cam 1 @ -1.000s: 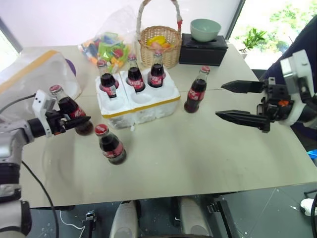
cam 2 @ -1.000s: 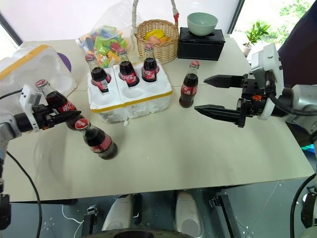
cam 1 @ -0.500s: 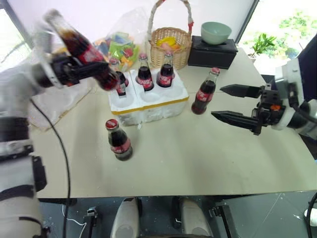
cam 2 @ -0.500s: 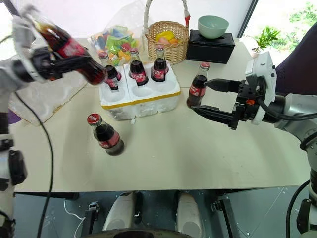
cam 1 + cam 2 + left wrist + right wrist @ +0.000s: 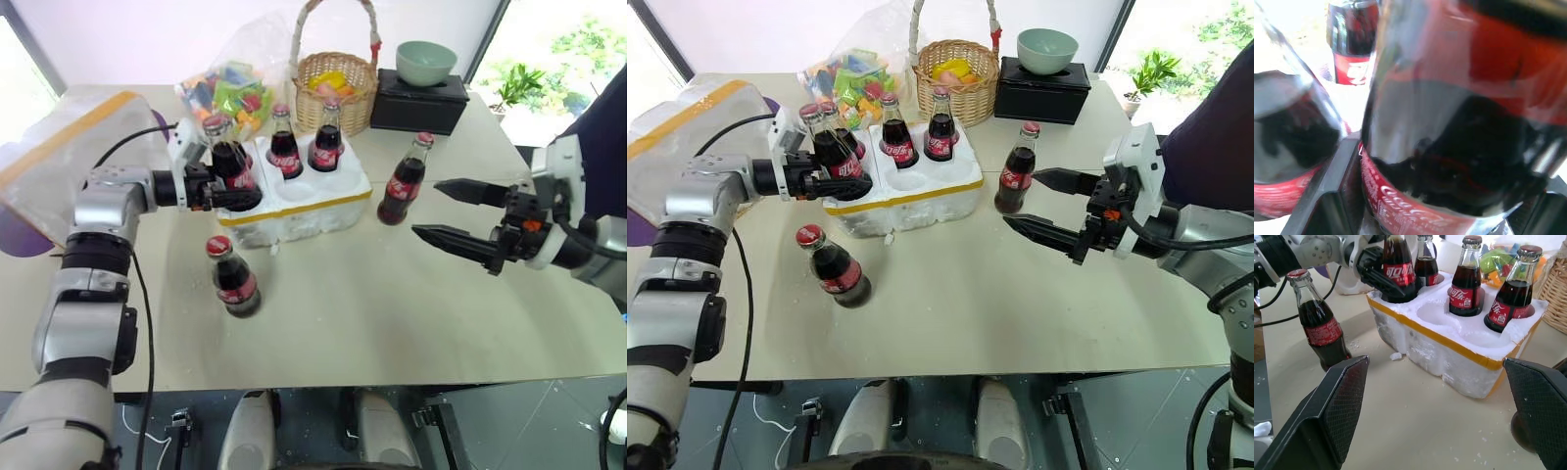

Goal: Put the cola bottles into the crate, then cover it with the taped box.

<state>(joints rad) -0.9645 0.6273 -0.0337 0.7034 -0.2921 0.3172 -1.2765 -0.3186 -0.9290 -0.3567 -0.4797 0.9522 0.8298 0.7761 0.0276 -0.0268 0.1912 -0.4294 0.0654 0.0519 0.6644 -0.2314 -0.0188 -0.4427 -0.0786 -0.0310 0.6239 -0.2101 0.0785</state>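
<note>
Nearest the camera, in the lower left of the head views, one cola bottle [image 5: 231, 282] stands alone on the worktop [image 5: 392, 313], upright and apart from everything else. At mid right the right tool [image 5: 453, 213] hangs above the worktop with its two black fingers spread wide and nothing between them. Just beyond its tips, right of centre, another lone cola bottle [image 5: 403, 182] stands upright beside the crate's right end, close to it but not touching.

The crate [image 5: 294, 201], white styrofoam with a yellow tape band, sits at centre, slightly left. At its left front corner the left tool [image 5: 238, 192] has its fingers on either side of a held cola bottle [image 5: 226, 163] whose base is down at the front left well; whether the fingers press the glass or stand just clear cannot be told. The left wrist view has that bottle's dark glass and red label close between the fingers. Three more bottles stand in the crate's back row: back-left bottle [image 5: 1425, 264], middle bottle [image 5: 284, 149] and right bottle [image 5: 326, 143]. The front middle and front right wells are bare.

At far left lies the taped box [image 5: 69, 147], partly behind the left arm. Behind the crate are a clear bag of coloured pieces [image 5: 230, 83], a wicker basket [image 5: 333, 83] and a green bowl [image 5: 427, 61] on a black box [image 5: 419, 104].
</note>
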